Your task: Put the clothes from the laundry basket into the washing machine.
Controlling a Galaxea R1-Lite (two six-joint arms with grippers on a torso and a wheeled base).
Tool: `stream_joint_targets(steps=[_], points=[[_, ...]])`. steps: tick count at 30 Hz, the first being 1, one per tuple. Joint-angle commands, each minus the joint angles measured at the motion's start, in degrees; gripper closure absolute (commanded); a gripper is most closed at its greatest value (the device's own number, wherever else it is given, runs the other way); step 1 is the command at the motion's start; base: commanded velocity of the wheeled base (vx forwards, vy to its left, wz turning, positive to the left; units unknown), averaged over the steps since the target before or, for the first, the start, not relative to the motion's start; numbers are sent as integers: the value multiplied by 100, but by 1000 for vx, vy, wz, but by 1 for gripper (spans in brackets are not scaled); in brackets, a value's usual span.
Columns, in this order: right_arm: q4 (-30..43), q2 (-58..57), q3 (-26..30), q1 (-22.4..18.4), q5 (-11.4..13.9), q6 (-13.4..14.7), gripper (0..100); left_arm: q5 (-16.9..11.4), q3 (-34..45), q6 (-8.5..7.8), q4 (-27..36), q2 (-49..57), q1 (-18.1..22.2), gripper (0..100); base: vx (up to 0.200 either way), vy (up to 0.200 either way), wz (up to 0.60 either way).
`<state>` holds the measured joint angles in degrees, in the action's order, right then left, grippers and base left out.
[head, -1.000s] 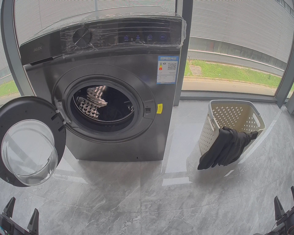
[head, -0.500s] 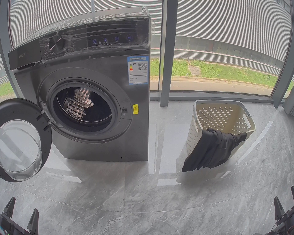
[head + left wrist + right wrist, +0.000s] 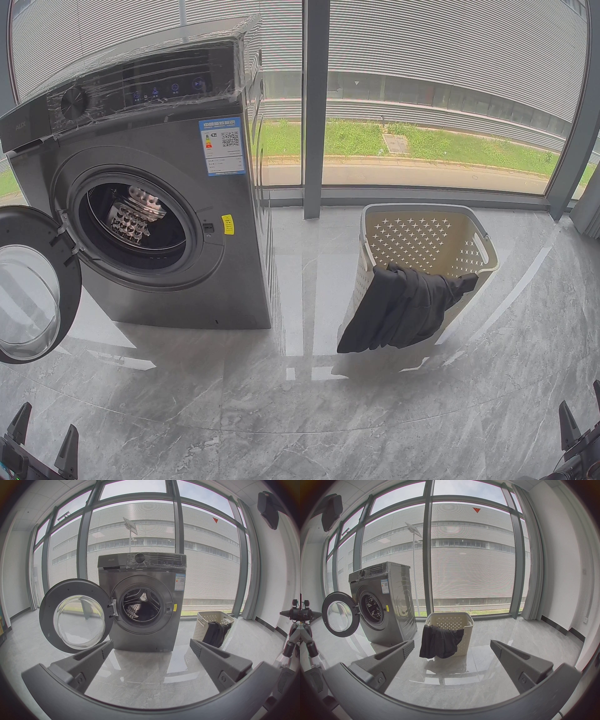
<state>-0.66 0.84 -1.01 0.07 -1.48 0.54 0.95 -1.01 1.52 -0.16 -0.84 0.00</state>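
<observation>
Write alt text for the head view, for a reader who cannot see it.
A black garment hangs over the near rim of a white laundry basket on a grey floor by a window. To its left stands a grey washing machine, its round door swung open.

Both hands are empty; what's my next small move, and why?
Probably drive the base closer to the laundry basket, lining up the open right hand. The black garment hangs over its near rim, beyond reach across bare floor, and the washer door is open.
</observation>
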Motion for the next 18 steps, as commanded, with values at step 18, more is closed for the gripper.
stream_joint_targets(steps=[18], points=[[-4,-84,101,1,-2,-1,0,2,92,23,7,75,0,0,78,-56,0]])
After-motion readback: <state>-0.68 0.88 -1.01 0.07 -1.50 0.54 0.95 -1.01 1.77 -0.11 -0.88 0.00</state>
